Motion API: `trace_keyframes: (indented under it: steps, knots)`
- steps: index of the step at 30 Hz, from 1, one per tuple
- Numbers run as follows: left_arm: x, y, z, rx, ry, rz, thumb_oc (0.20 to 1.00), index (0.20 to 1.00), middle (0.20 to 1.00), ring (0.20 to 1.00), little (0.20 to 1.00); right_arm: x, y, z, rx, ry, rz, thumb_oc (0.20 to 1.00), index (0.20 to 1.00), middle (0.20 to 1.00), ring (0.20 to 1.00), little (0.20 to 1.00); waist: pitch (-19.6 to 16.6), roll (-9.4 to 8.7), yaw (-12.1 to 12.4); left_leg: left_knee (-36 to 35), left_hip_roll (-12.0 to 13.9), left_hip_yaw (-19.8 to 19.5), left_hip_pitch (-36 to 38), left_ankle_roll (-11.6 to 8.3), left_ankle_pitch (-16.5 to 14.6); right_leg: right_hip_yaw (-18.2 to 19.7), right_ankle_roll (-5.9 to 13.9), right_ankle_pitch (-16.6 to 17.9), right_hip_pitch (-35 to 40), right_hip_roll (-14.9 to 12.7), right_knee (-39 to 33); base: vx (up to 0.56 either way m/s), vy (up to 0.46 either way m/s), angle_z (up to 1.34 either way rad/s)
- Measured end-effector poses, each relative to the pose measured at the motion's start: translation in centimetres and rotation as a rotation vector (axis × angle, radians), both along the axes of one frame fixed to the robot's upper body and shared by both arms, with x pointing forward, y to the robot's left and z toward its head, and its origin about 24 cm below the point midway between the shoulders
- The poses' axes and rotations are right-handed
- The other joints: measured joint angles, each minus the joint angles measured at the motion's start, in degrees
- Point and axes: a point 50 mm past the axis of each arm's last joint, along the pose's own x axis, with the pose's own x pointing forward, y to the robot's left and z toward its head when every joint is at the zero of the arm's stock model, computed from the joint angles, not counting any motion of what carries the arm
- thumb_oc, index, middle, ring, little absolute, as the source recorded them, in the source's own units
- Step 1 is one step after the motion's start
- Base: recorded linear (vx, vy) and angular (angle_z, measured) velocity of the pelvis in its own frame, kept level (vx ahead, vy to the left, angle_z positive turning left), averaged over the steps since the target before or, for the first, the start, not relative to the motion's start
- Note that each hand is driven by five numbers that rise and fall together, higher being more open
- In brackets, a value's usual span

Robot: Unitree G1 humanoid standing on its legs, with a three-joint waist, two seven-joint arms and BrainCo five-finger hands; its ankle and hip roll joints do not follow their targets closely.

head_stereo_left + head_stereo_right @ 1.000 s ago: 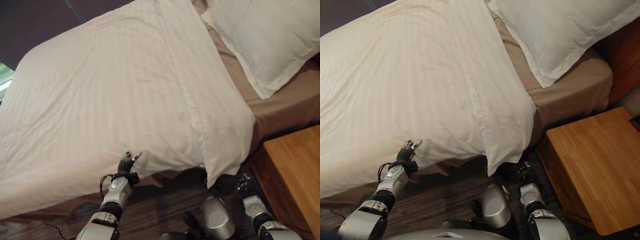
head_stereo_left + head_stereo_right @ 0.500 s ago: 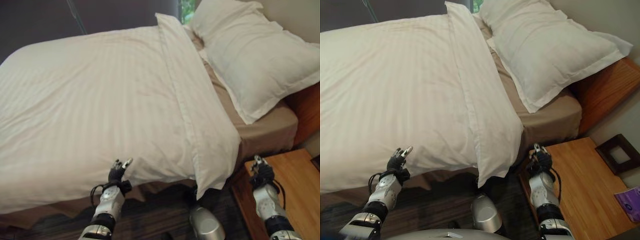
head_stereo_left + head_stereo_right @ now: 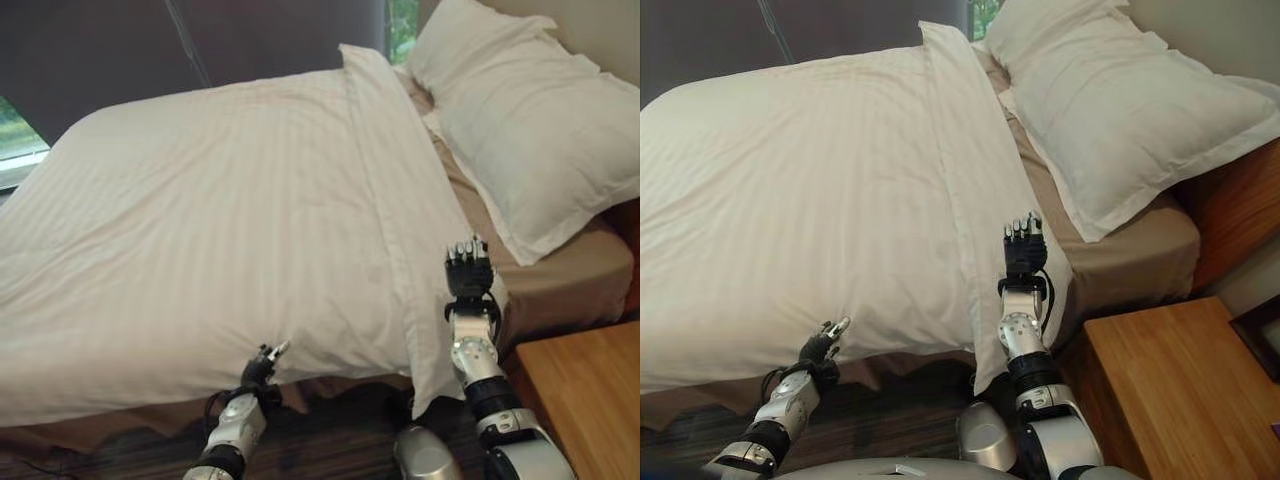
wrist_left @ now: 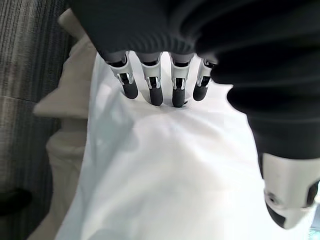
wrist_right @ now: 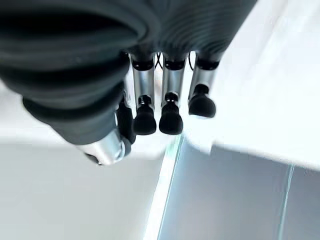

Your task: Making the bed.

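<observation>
The white duvet covers the bed from the frame's left to centre, beside the pillow at upper right. The left hand rests released fingers on its lower edge. The right hand, fingers curled and empty, hovers over the duvet's folded edge at lower right

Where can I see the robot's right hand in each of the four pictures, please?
Left eye view: right hand lower right, raised over the duvet's folded edge.
Right eye view: lower centre, same edge.
Left wrist view: I cannot find it.
Right wrist view: its own fingers above the white fabric.
Shared landmark: duvet.
</observation>
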Motion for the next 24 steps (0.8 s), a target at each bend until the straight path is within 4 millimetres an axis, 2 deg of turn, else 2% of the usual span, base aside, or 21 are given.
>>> trace_keyframes:
  steps: [4,5,8,13,16,19,20,21,24]
  knots:
    - [1.2,-0.8,0.4,-0.01,-0.017,-0.032,1.0,1.0,1.0,1.0,1.0,-1.7,-1.3,-5.0,-0.019,0.253,0.01,0.2,0.2,0.2,0.2,0.2,3.0,1.8,0.4,0.4,0.0,-0.2,-0.1,-0.16,-0.4,0.0,-0.25,-0.2,0.0,0.0,0.0,-0.05,-0.016,0.01]
    - [2.2,-0.9,0.9,-0.005,-0.032,-0.04,1.0,1.0,1.0,1.0,1.0,-2.6,-1.8,-6.6,-0.029,0.343,0.025,0.2,0.2,0.2,0.2,0.2,4.6,2.01,0.5,1.8,-0.1,-0.2,-1.3,0.1,-0.8,0.1,-0.29,-0.2,-0.7,-0.1,0.5,-0.09,-0.012,0.04]
    - [3.9,-0.8,1.9,-0.01,-0.06,-0.025,1.0,1.0,1.0,1.0,1.0,-3.6,-2.3,-8.1,-0.034,0.45,0.05,0.2,0.2,0.2,0.2,0.2,7.4,1.93,-0.1,4.5,-0.4,-0.4,-3.4,0.07,-1.5,0.1,-0.3,-0.2,-1.8,-0.6,1.7,-0.1,0.002,0.07]
    - [5.2,-0.9,2.8,-0.001,-0.098,-0.03,1.0,1.0,1.0,1.0,1.0,-4.8,-3.5,-9.5,-0.034,0.555,0.036,0.2,0.2,0.2,0.2,0.2,9.9,1.67,-1.6,7.6,-1.5,-0.4,-5.5,1.22,-2.6,0.9,-0.23,-0.2,-3.2,-1.5,3.1,-0.04,0.015,0.04]
    - [5.0,-0.9,2.7,-0.001,-0.093,-0.029,1.0,1.0,1.0,1.0,1.0,-8.6,-4.5,-12.2,-0.016,0.689,0.007,0.2,0.2,0.2,0.2,0.2,10.3,1.1,-2.6,8.0,-1.6,-0.2,-6.1,1.59,-2.7,1.5,0.44,-0.7,-3.5,-1.8,3.1,-0.01,-0.002,-0.04]
    - [4.7,-0.3,2.6,0.005,-0.091,-0.011,1.0,1.0,1.0,1.0,1.0,-11.7,-5.1,-14.0,-0.05,0.79,0.012,0.2,0.2,0.2,0.2,0.2,10.7,-0.11,-3.2,8.0,-1.5,-0.4,-6.3,1.63,-2.7,0.8,0.49,-0.8,-3.6,-2.0,3.1,0.03,-0.003,0.04]
    - [4.5,-0.2,2.4,0.0,-0.089,-0.004,1.0,1.0,1.0,1.0,1.0,-12.7,-5.4,-14.5,-0.113,0.829,0.05,0.881,0.881,0.881,0.881,0.881,10.6,-0.6,-3.3,8.0,-1.4,-0.8,-6.2,1.6,-2.7,-0.2,0.49,-0.8,-3.2,-2.0,2.9,0.01,-0.001,0.08]
    - [4.2,-0.1,2.3,-0.005,-0.089,0.005,1.0,1.0,1.0,1.0,1.0,-13.5,-5.5,-14.8,-0.18,0.863,0.1,1.0,1.0,1.0,1.0,1.0,10.4,-0.99,-3.2,8.1,-1.2,-1.0,-5.9,1.58,-2.7,-0.5,0.49,-0.8,-2.9,-1.9,2.8,0.02,-0.031,0.05]
    - [2.8,0.2,1.4,0.005,-0.052,0.008,1.0,1.0,1.0,1.0,1.0,-13.7,-6.3,-14.6,-0.678,0.904,0.435,1.0,1.0,1.0,1.0,1.0,7.7,-3.84,-1.8,8.3,-0.1,-2.3,-5.7,1.5,-2.7,-2.7,0.46,-0.8,-1.6,-1.6,1.2,0.0,-0.068,0.09]
